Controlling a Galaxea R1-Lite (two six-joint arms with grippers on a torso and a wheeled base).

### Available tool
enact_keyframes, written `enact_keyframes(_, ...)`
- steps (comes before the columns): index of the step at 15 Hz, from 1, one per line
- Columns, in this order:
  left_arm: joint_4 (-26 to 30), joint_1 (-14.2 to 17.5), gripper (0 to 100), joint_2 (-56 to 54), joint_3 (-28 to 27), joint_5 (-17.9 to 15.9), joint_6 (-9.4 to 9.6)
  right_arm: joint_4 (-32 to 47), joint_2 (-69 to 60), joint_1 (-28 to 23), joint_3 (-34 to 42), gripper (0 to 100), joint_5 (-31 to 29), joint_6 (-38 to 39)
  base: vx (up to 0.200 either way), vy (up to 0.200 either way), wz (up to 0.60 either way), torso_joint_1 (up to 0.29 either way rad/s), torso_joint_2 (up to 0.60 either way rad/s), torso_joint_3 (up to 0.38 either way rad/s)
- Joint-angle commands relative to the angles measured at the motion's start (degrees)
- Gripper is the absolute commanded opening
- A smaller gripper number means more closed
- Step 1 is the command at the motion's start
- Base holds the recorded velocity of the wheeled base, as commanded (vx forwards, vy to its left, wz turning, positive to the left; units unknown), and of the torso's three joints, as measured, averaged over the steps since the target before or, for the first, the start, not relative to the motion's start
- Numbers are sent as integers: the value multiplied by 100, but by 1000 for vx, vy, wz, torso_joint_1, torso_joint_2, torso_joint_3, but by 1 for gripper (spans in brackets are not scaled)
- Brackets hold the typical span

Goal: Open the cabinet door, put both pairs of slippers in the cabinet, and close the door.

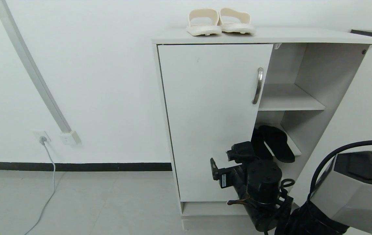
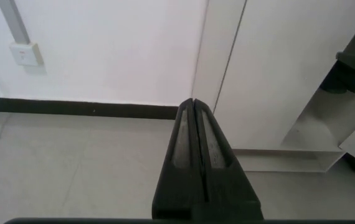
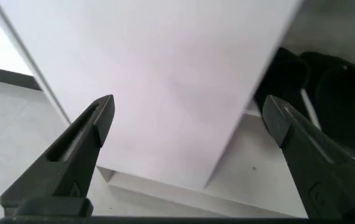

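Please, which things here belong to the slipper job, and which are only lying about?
Belong to the job:
cabinet
its open door
black slippers on the lower shelf
cream slippers on top of the cabinet
right end effector, open, low before the cabinet

Just there:
wall socket
cable
wall conduit

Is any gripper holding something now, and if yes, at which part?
Nothing is held. The left gripper is shut on nothing. The right gripper is open near the cabinet door, and the black slippers lie free inside.
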Motion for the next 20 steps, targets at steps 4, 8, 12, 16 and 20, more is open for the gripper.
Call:
enact_keyframes(4, -4, 5, 0, 9, 1, -1, 2, -175, 38, -26, 133, 100, 252, -73, 0, 0, 0, 0, 0, 0)
enact_keyframes(8, 5, 5, 0, 9, 1, -1, 11, -219, 47, -26, 273, 100, 296, -214, 0, 0, 0, 0, 0, 0)
enact_keyframes(12, -4, 5, 0, 9, 1, -1, 11, -210, 91, -26, 265, 100, 305, -222, 0, 0, 0, 0, 0, 0)
enact_keyframes(16, -4, 5, 0, 9, 1, -1, 11, -210, 91, -26, 273, 100, 305, -222, 0, 0, 0, 0, 0, 0)
enact_keyframes(20, -4, 5, 0, 9, 1, -1, 11, -202, 100, -26, 273, 100, 305, -222, 0, 0, 0, 1, -120, -207)
